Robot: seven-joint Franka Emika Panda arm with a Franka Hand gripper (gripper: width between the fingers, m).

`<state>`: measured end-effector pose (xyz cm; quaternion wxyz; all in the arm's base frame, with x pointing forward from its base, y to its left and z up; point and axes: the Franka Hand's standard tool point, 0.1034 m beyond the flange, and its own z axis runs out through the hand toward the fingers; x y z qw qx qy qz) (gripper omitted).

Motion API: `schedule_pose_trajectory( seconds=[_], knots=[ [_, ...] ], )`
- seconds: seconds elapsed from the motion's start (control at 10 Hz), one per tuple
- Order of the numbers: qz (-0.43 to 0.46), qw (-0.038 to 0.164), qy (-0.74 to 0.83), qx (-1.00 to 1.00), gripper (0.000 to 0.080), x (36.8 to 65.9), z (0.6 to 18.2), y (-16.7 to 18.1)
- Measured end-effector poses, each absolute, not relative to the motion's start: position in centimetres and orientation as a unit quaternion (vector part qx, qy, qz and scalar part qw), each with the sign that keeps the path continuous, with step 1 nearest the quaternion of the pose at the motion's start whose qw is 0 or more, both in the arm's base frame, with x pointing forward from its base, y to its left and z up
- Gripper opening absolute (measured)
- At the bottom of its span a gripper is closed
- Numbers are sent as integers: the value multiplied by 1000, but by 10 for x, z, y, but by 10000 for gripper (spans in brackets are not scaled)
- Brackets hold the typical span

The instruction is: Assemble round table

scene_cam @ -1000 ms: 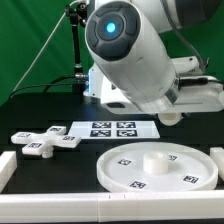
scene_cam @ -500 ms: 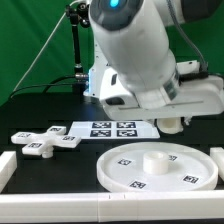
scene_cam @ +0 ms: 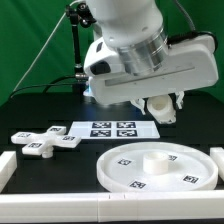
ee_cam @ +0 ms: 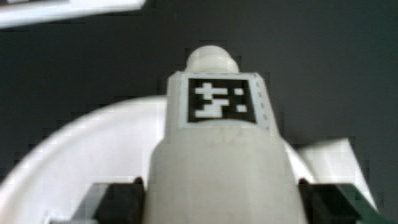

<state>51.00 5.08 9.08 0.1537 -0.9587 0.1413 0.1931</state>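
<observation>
The short thick white cylinder leg [scene_cam: 161,108] hangs in my gripper [scene_cam: 160,101] above the table, behind the large rimmed round disc [scene_cam: 155,168], which lies flat with a raised hub in its middle. In the wrist view the leg [ee_cam: 221,150] fills the middle, with a black-and-white tag on it. My gripper [ee_cam: 221,197] is shut on it, with dark fingers [ee_cam: 118,200] on both sides, and part of the disc [ee_cam: 71,150] shows beneath. The cross-shaped foot piece [scene_cam: 45,140] lies on the exterior view's left.
The marker board [scene_cam: 112,128] lies flat behind the disc. Plain white straight bars run along the front [scene_cam: 100,212], the exterior view's left [scene_cam: 6,170] and right [scene_cam: 218,156]. The arm's base [scene_cam: 95,85] stands at the back before a green backdrop.
The arm has swung and risen. The held leg has moved up and slightly toward the exterior view's left. The disc and foot piece have not moved.
</observation>
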Motion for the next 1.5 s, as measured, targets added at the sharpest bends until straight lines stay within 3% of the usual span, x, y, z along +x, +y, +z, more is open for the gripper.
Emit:
schedule_pose_trajectory(
  seconds=[0.3, 0.4, 0.6, 0.9, 1.5],
  knots=[
    [112, 132, 145, -974, 409, 514, 91, 47],
    [76, 127, 131, -980, 409, 522, 99, 42],
    [-9, 86, 73, -994, 409, 544, 119, 43],
    [-121, 63, 65, -988, 409, 553, 121, 48],
    [-146, 37, -30, -988, 409, 553, 113, 33]
  ],
)
